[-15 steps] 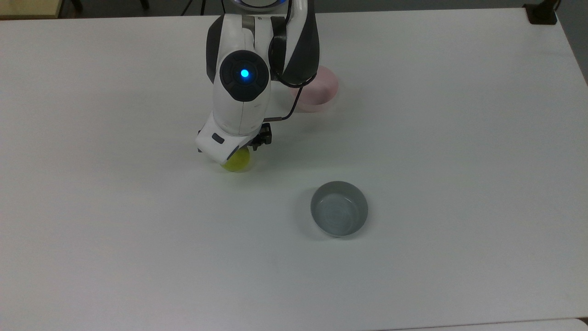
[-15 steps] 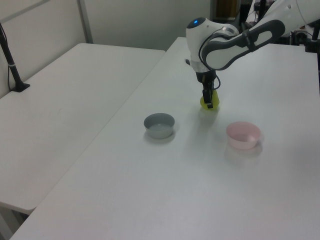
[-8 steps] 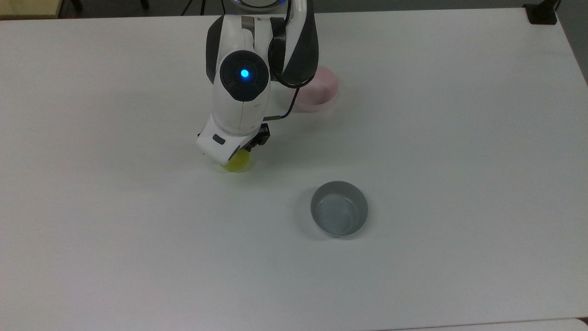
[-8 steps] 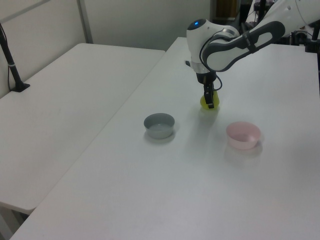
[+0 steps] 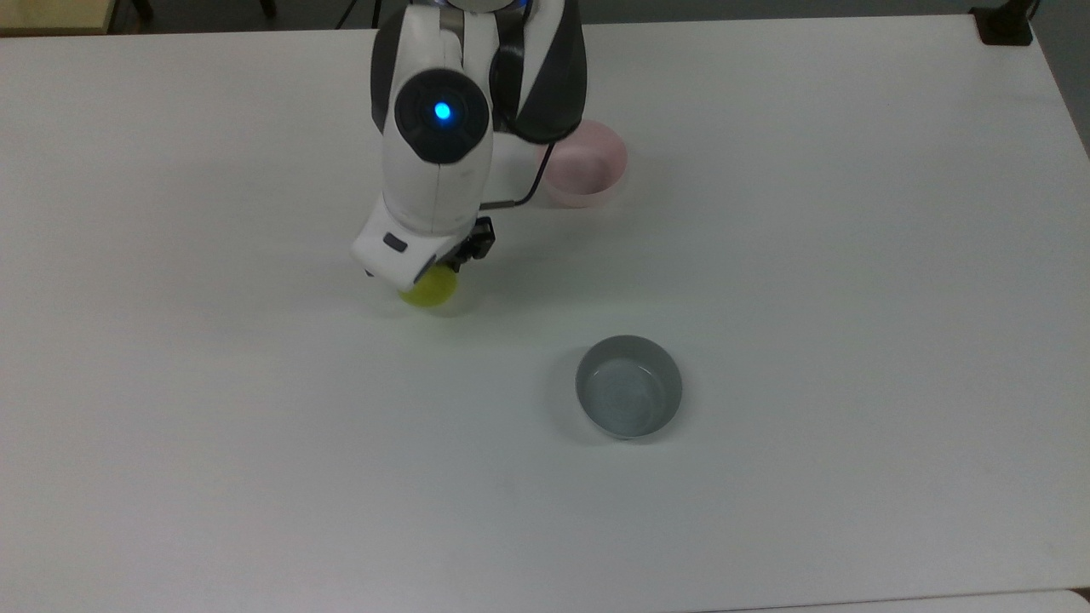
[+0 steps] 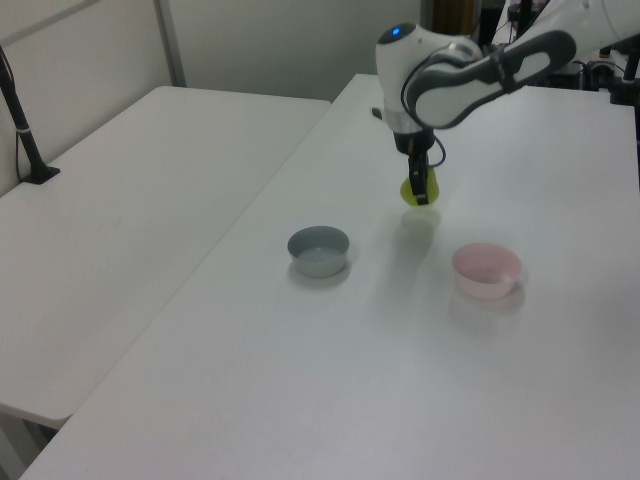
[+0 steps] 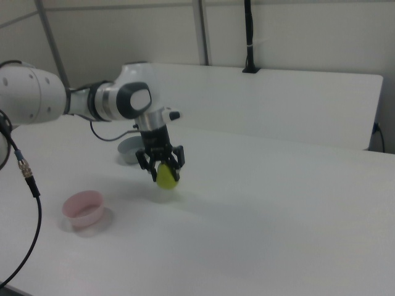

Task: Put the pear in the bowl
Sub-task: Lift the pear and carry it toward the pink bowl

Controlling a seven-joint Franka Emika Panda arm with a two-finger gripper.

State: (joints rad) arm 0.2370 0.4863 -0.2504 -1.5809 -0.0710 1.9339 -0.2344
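Note:
The yellow-green pear (image 7: 166, 175) hangs just above the white table, with my gripper (image 7: 160, 164) shut on its sides. In the top view the pear (image 5: 428, 288) peeks out under the arm's wrist; in the left view the pear (image 6: 416, 189) is lifted, its shadow on the table below. The pale pink bowl (image 5: 588, 167) stands on the table to the top view's upper right of the pear, partly behind the arm. In the right view the bowl (image 7: 84, 208) sits to the lower left of my gripper; in the left view the bowl (image 6: 487, 270) lies to the lower right of it.
A grey bowl (image 5: 629, 397) stands toward the top view's lower right of the pear, also seen as the grey bowl (image 6: 319, 249) in the left view. A second white table (image 6: 120, 210) adjoins on the left view's left, with a black post (image 6: 22, 120) on it.
The gripper has risen with the pear, lifting it off the table. Both bowls stay put.

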